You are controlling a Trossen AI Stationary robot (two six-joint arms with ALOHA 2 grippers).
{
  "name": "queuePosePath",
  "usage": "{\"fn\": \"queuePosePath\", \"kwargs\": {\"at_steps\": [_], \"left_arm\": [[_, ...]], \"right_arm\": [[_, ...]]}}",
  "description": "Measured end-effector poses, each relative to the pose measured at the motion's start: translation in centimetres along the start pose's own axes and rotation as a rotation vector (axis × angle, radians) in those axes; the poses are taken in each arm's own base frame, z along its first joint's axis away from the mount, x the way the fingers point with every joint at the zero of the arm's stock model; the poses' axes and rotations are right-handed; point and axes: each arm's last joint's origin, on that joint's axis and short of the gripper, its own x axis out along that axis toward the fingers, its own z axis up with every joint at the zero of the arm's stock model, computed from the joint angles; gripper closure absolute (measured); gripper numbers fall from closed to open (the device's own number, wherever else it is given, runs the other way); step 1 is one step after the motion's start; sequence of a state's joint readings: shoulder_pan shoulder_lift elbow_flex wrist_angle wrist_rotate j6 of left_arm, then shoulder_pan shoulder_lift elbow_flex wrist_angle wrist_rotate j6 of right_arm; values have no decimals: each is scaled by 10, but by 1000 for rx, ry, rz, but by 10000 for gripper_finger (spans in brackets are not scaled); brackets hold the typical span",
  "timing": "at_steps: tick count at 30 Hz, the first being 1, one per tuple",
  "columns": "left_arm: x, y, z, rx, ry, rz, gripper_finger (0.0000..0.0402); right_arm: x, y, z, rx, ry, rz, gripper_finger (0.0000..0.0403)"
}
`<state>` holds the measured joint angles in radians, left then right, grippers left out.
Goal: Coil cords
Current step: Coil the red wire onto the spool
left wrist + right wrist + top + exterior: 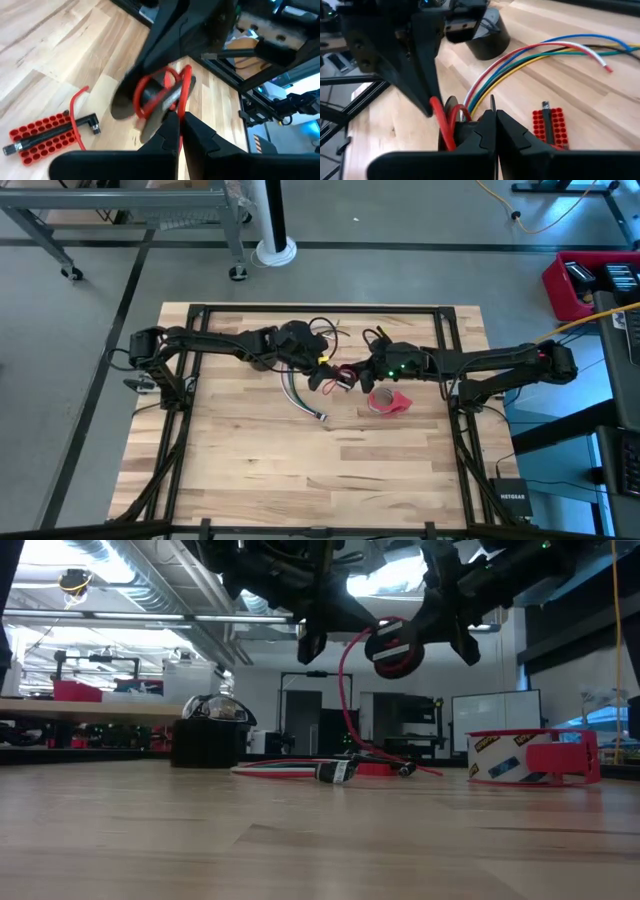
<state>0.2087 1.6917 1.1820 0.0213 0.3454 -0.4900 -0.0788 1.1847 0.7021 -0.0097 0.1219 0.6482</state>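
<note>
two hands (337, 373), both clenched on one black-and-red coil (392, 648) above one table (250, 470)

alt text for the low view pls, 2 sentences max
Two dark grippers meet above the table, the right gripper shut on a small black-and-red coil whose red cord hangs down to a wire bundle on the wooden table. A red tape roll sits at right.
</note>
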Motion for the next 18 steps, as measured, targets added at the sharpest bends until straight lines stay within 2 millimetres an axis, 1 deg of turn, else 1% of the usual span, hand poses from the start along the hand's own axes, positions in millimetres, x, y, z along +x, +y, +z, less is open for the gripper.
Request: {"fn": "queuePosePath", "kwargs": {"at_steps": [9,13,18], "left_arm": [[-1,0,2,3,-7,-16,401],[-3,2,3,21,6,-50,401],[-14,4,10,49,-13,-45,401]], "right_arm": [[-2,1,1,9,0,15,402],[-9,2,4,13,-20,32,402],[-21,4,7,24,-25,59,402]]}}
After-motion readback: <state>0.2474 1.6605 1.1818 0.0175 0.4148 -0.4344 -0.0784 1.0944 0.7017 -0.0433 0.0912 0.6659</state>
